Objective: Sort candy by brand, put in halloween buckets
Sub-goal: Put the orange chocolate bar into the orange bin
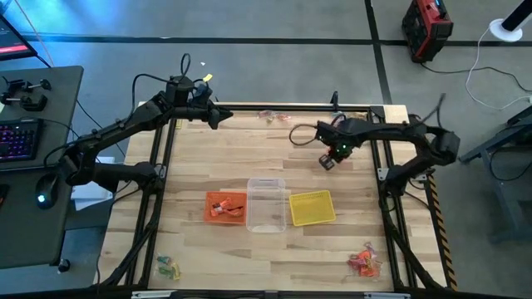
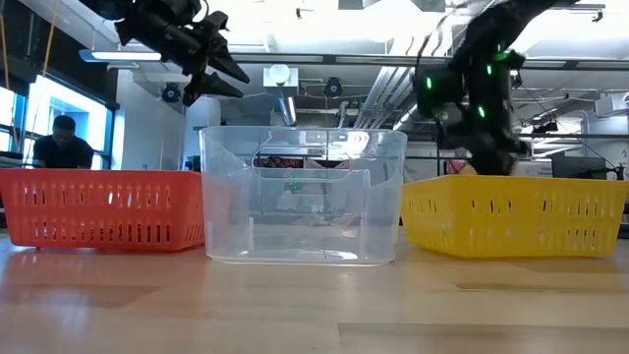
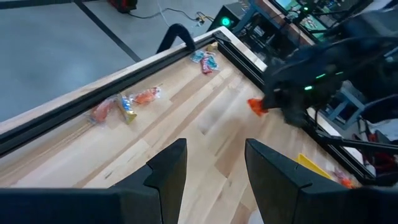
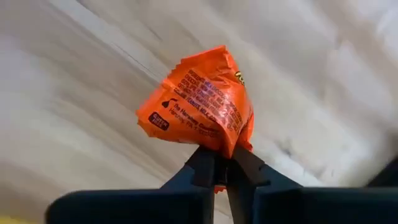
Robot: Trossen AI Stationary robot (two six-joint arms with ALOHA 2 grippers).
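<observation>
One crinkled orange foil candy wrapper (image 4: pixel 200 102) is pinched in the right claw (image 4: pixel 222 163), lifted for transfer; left claw (image 3: pixel 214 163) waits open at 11 o'clock.

The three buckets (image 1: pixel 268 206) sit side by side mid-table, candy (image 1: pixel 364 263) near corners.

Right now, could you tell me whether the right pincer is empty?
No, the right pincer is shut on an orange-wrapped candy, as its wrist view shows.
</observation>
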